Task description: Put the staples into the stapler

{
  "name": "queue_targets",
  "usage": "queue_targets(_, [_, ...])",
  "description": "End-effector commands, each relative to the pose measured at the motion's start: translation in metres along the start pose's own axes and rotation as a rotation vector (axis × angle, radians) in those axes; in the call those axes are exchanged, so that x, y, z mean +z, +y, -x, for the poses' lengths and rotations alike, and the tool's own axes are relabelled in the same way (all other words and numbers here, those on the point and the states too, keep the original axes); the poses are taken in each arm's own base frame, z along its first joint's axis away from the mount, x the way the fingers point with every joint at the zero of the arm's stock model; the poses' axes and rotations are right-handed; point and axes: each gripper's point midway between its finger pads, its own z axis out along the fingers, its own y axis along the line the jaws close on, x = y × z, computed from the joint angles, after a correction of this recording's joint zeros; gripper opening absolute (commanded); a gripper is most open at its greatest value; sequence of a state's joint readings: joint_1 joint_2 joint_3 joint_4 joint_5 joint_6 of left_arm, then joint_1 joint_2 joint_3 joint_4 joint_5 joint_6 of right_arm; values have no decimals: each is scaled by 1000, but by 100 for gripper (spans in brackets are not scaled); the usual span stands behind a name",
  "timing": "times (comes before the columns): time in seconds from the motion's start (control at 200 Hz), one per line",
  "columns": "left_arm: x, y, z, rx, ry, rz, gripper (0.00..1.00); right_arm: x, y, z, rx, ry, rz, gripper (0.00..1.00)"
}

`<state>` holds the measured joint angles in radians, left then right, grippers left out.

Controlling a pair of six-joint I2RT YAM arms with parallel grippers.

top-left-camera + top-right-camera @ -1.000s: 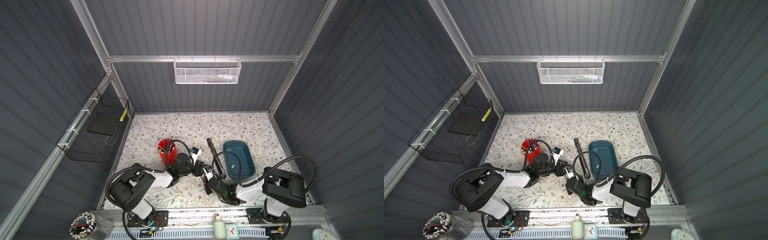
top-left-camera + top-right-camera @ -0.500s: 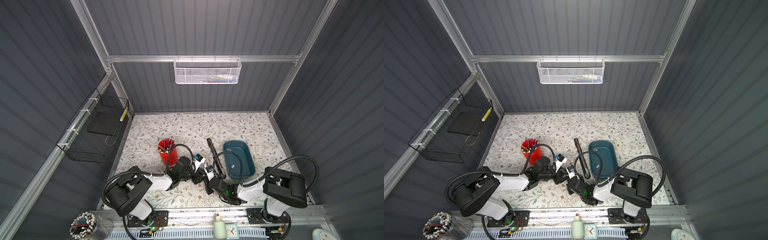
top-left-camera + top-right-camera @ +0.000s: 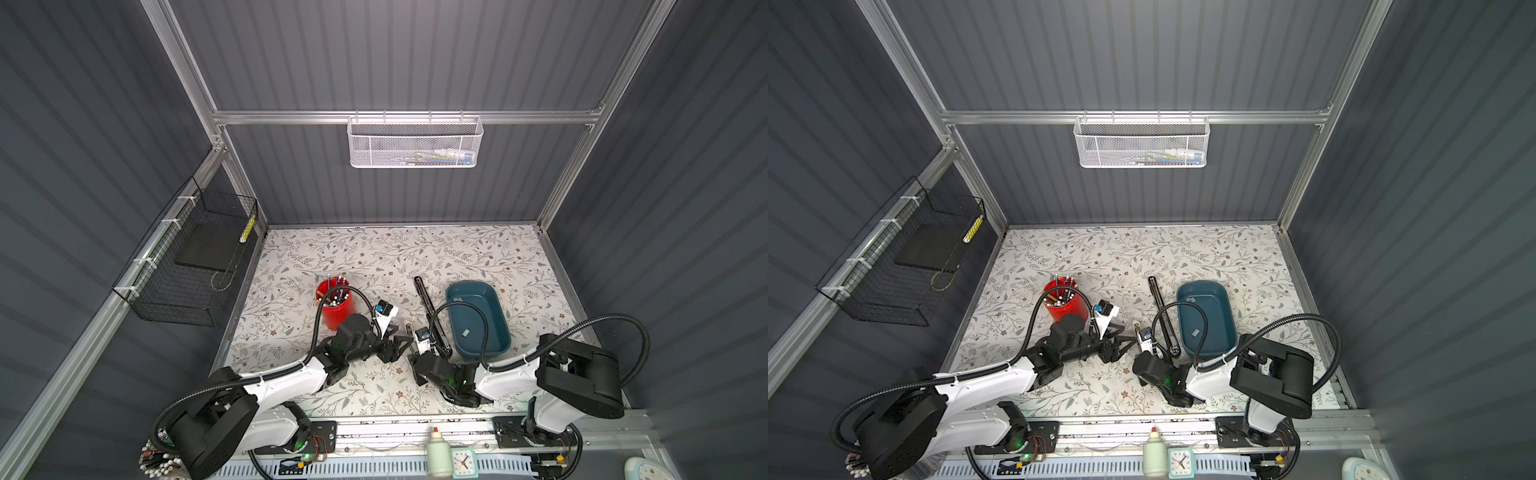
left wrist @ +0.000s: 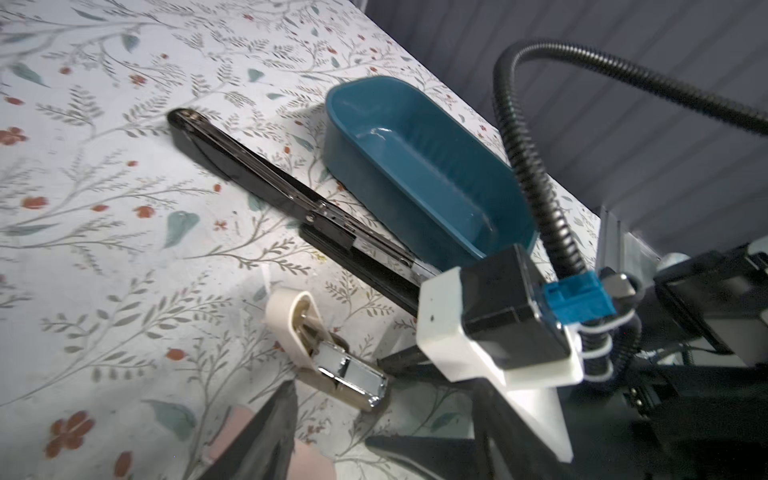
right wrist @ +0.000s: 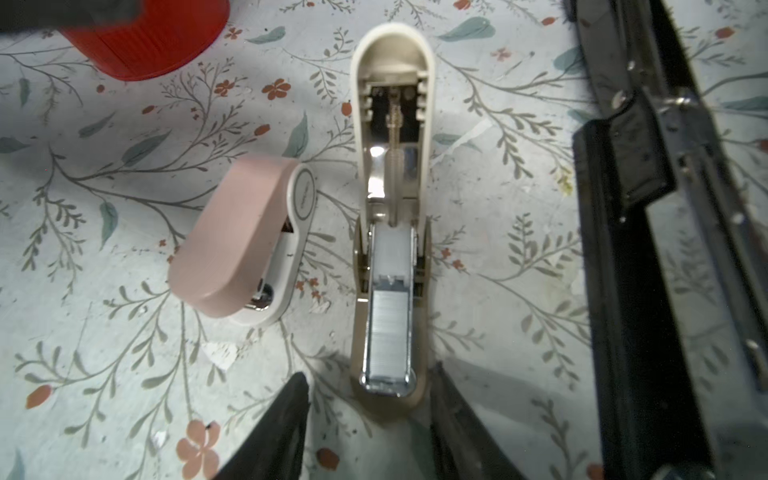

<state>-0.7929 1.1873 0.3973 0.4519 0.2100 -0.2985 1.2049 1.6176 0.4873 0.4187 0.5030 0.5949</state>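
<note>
1. Staples [image 5: 388, 328] are seen as a grey strip seated in the channel of the cream stapler [image 5: 392, 50], which is opened flat just ahead of the right gripper [image 5: 369, 374].
2. The right gripper's jaws are spread to either side of the stapler's front end, and nothing is held.
3. The left gripper [image 3: 400, 345] is likewise parted and empty, close beside the right one.
4. A pink stapler [image 5: 245, 237] is seen under the left gripper; they are not in contact.
5. Two loose strips [image 3: 464, 332] are seen in the blue tray [image 3: 494, 307], beyond the black stapler [image 3: 428, 305] on the right gripper's outer side.
</note>
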Motion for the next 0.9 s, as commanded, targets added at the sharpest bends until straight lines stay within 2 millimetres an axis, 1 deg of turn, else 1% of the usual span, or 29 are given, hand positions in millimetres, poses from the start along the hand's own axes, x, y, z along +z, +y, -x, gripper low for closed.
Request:
queue_targets(0.0, [-11,23,9,-51,-24,138,69,2,-18,-9,-22,35,-104,48])
queue_targets(0.07, [-16,27,12,-59,-35,152,70,1,-17,-7,-29,32,-97,47])
queue_targets(0.165, [-17,25,14,-54,-35,137,71,-5,-16,-5,-34,18,-71,47])
queue_targets(0.395, [-13,22,14,-47,-18,117,71,-25,-18,5,-29,-38,-13,51])
queue_targets(0.495, [-10,20,13,-44,-10,105,70,-30,-23,5,-27,-51,-9,53])
queue_targets(0.56, [-9,20,13,-44,-8,100,70,-30,-23,4,-29,-48,-6,53])
queue_targets(0.65, [-8,19,14,-44,-12,94,70,-25,-20,-3,-31,-25,3,51])
queue_targets(0.805, [-6,17,13,-47,-3,80,70,-15,-12,-18,-47,36,18,43])
queue_targets(0.895, [-3,16,11,-48,2,71,71,-12,-13,-24,-80,61,-14,39])
